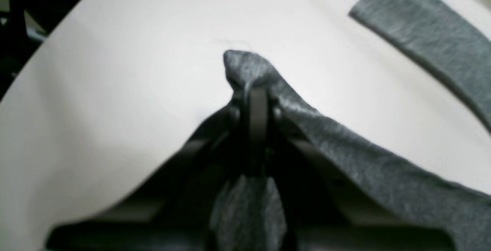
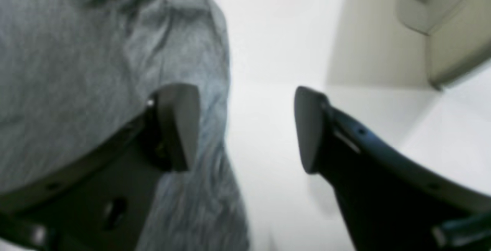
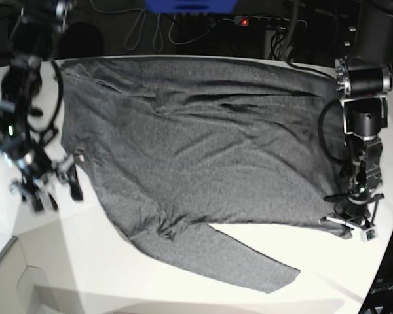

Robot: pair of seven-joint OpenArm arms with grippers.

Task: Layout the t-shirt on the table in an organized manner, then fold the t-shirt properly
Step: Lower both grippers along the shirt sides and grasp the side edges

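Note:
The dark grey t-shirt (image 3: 196,144) lies spread across the white table (image 3: 150,281), with one long sleeve (image 3: 249,261) running toward the near edge. At the shirt's right hem corner, my left gripper (image 3: 342,224) is low on the table. In the left wrist view the left gripper (image 1: 254,90) is shut on a pinched fold of the t-shirt (image 1: 345,147), and a sleeve (image 1: 422,25) lies apart at the upper right. My right gripper (image 3: 56,186) is at the shirt's left edge. In the right wrist view the right gripper (image 2: 245,128) is open; one finger (image 2: 180,128) is over the t-shirt (image 2: 76,71) and the other is over bare table (image 2: 276,32).
Cables and a power strip (image 3: 249,21) run behind the table's far curved edge. A seam and a lower panel (image 3: 13,268) show at the near left corner. The table's right edge (image 3: 386,248) is close to the left gripper.

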